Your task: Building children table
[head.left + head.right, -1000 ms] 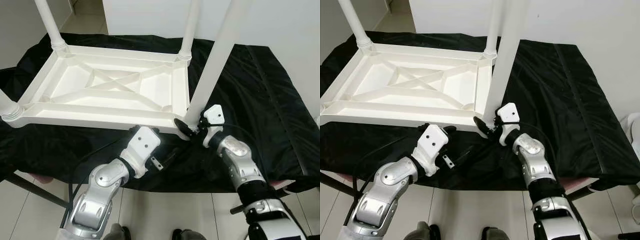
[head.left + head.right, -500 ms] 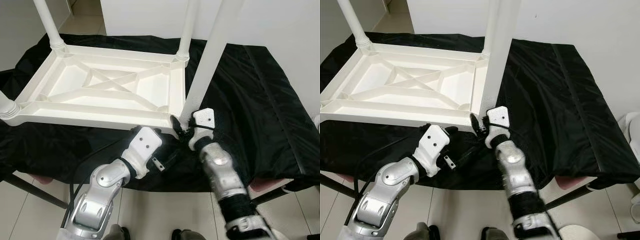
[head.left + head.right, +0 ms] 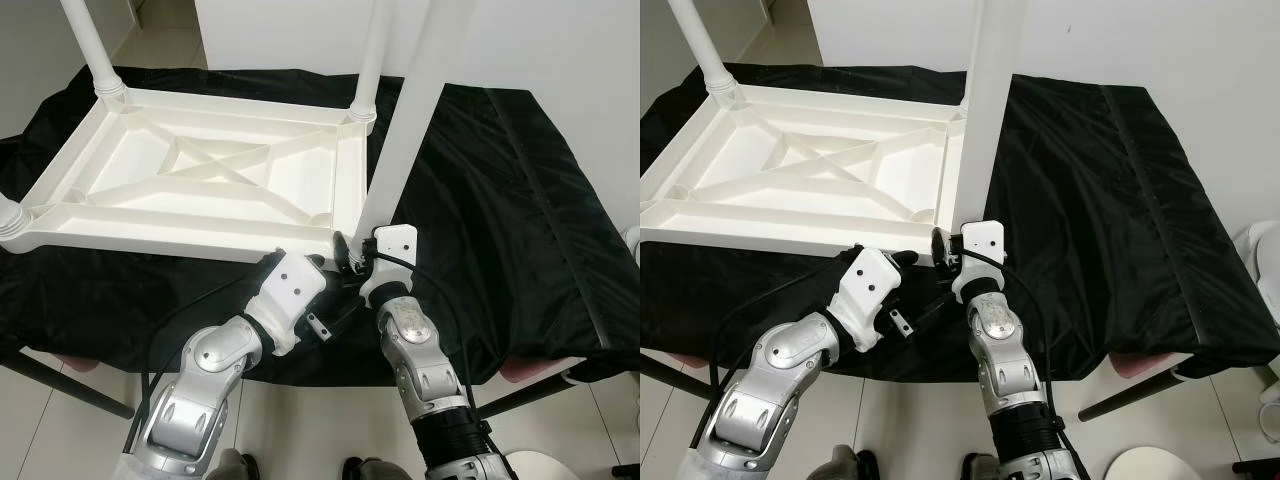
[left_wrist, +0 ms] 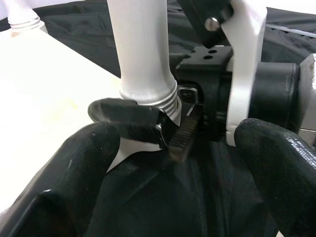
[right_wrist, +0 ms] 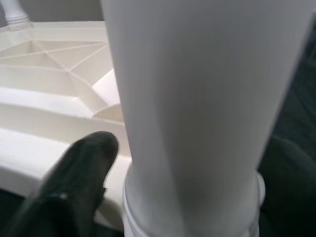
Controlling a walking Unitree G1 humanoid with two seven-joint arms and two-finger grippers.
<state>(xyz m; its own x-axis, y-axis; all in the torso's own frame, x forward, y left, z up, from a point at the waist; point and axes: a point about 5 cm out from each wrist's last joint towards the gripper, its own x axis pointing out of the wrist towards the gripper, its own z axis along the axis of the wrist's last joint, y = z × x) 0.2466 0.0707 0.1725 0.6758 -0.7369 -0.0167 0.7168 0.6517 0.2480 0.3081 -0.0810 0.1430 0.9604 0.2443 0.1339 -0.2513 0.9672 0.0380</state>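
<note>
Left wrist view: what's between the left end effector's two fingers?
The leg base, with the right end effector open around it, over black cloth.

a black cloth (image 3: pixel 500 200) covers the work surface, wrinkled and hanging over the edges. pale floor tiles (image 3: pixel 330 430) lie below it.

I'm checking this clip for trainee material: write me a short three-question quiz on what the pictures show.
1. True or false: the white table lies upside down on the black cloth.
2. Which gripper is open around the base of the near table leg? A) left gripper B) right gripper
3. Fill in: the left gripper sits just in front of the table's near ___.

Key: 1 true. 2 B, the right gripper. 3 edge.
</note>
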